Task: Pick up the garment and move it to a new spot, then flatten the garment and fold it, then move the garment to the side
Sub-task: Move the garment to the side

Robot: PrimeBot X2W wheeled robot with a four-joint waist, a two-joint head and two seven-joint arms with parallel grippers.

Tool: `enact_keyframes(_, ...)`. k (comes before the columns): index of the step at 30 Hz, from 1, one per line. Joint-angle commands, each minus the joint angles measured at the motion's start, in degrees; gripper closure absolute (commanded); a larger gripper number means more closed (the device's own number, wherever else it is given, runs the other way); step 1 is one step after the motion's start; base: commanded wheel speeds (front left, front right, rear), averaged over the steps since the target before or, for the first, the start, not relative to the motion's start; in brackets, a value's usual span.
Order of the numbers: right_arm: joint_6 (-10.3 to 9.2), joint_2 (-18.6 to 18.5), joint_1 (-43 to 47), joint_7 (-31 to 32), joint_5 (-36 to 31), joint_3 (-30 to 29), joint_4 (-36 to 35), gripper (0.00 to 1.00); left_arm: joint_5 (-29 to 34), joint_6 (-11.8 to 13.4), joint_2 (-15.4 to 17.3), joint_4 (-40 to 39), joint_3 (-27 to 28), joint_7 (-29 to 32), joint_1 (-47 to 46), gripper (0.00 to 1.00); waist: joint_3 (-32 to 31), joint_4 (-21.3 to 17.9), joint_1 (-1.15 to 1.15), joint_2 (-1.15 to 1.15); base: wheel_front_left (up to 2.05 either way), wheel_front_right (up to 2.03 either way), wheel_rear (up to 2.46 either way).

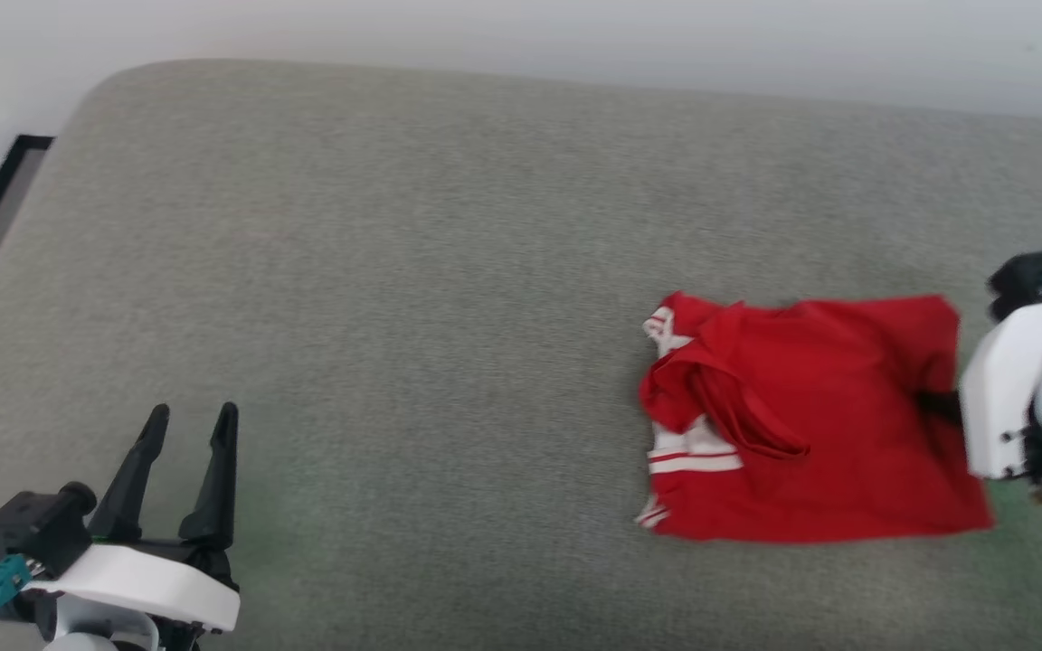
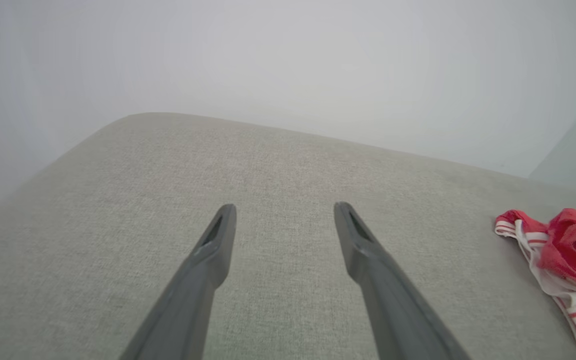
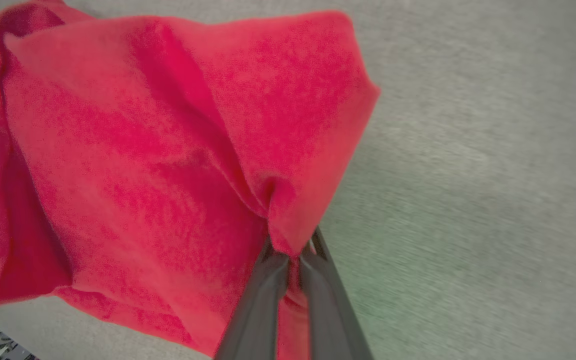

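Folded red shirt [image 1: 828,425] at frame right, lettering hidden. Right tool [image 3: 292,251], body cut off, clamped on its edge. Left tool [image 1: 194,411] spread apart, apparently touching nothing.

Matt red cloth garment [image 1: 847,452] on coarse-woven grey upholstery [image 1: 394,271]

The right pincer [image 1: 937,404] is blurred and mostly hidden behind its white wrist shell [image 1: 1009,398], at the shirt's [image 1: 810,425] right edge. The frame cuts its arm off. In the right wrist view its fingertips [image 3: 268,272] are buried in a red fold. The left wrist view's edge cuts the shirt off.
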Motion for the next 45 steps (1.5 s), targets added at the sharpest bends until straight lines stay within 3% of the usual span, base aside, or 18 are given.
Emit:
enact_keyframes(1, -0.10, -1.4, -0.8, -0.6, -0.7, -1.8, -1.1, 1.00, 0.5, -0.2, 0.6, -0.4, -0.7, -0.3, -1.3, 0.00, 0.3, -1.9, 0.00, 0.00, 0.00, 0.00, 0.00)
enact_keyframes(12, -0.08, -5.7, -3.9, -3.1, -5.5, -8.3, -2.0, 1.00, 2.1, -0.2, 1.9, -1.6, -6.0, -0.3, -6.2, 0.00, 2.0, -9.1, 0.00, 0.00, 0.00, 0.00, 0.00)
enact_keyframes(23, -0.08, -8.6, -10.4, -9.5, -13.4, -10.4, 0.9, 1.00, 2.9, -0.2, 3.4, -2.6, -15.4, -0.3, -15.3, 0.00, 6.2, -15.7, 0.00, 0.00, 0.00, 0.00, 0.00)
enact_keyframes(33, -0.08, -11.0, -15.6, -18.0, -21.2, -10.8, 7.8, 1.00, 1.7, -0.2, 4.9, -2.5, -23.3, -0.3, -23.4, 0.00, 10.0, -17.9, 0.00, 0.00, 0.00, 0.00, 0.00)
enact_keyframes(45, -0.08, -4.7, -20.1, -25.5, -33.1, -18.7, 20.9, 1.00, 0.3, -0.2, 5.2, -1.8, -27.3, -0.3, -28.7, 0.00, 13.5, -15.1, 0.00, 0.00, 0.00, 0.00, 0.00)
